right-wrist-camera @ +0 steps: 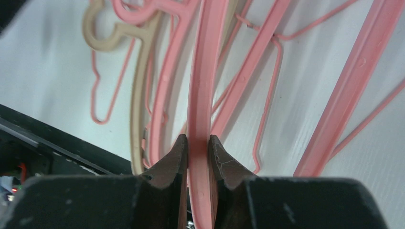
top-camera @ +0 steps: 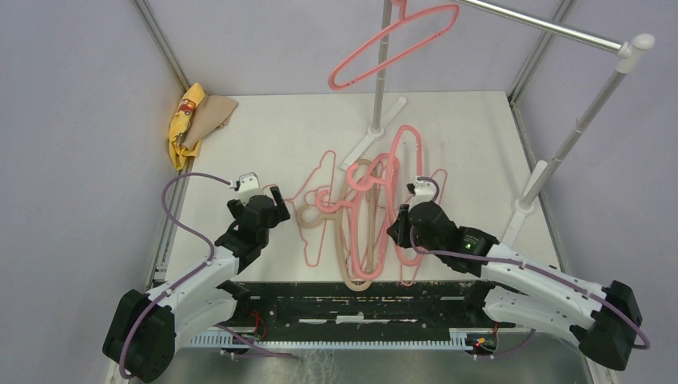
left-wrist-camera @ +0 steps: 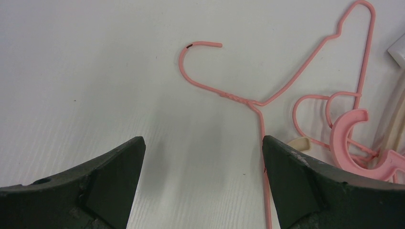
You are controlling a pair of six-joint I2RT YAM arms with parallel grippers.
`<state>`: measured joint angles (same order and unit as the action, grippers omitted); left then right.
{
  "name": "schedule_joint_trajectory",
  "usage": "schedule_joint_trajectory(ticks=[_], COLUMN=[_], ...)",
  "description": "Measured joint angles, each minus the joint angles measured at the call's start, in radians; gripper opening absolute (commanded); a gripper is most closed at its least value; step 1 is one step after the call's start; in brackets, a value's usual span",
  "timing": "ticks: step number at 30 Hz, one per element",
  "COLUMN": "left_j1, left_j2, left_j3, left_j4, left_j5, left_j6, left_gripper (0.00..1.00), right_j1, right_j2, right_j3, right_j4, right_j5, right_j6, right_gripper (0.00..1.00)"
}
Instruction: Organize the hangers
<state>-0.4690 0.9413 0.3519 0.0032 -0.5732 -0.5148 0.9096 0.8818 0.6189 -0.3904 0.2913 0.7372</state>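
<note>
The right gripper (right-wrist-camera: 197, 143) is pinching the flat bar of a thick pink plastic hanger (right-wrist-camera: 204, 67), jaws narrow around it. The hanger is looking light, stiff and smooth, so it may be sliding easily in the pads. It is held up above the other hangers (top-camera: 361, 186) on the white table (top-camera: 264, 128). The left gripper (left-wrist-camera: 203, 143) is standing wide and empty, with a thin pink wire hanger (left-wrist-camera: 239, 98) just ahead of it.

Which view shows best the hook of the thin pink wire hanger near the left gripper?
The left wrist view: the wire hanger's hook lies whole and sharp, just ahead of the open left gripper. The top external view shows it only small, beside that gripper. In the right wrist view I cannot find it.
</note>
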Motion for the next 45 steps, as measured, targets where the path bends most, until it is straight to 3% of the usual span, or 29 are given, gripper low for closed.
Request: schedule_joint_trajectory(ticks=[8, 20, 26, 45], left_j1=[0.0, 0.0, 0.0, 0.0], left_j2=[0.003, -0.005, -0.005, 0.0], left_j3=[-0.006, -0.023, -0.031, -0.029], left_j4=[0.006, 0.007, 0.01, 0.013], left_j5=[0.0, 0.0, 0.0, 0.0], left_j6=[0.0, 0.0, 0.0, 0.0], left_gripper=[0.99, 0.99, 0.99, 0.99], right_j1=[-0.044, -0.278, -0.335, -0.469], right_j2=[-0.085, 0.112, 0.236, 0.581], right_j3=[0.161, 0.435, 0.515, 0.772], right_j4=[0.045, 0.353, 0.466, 0.571], right_j5=[0.115, 0.154, 0.132, 0.017], right_j6=[-0.01, -0.06, -0.052, 0.069], right_gripper=[0.01, 0.01, 0.01, 0.01])
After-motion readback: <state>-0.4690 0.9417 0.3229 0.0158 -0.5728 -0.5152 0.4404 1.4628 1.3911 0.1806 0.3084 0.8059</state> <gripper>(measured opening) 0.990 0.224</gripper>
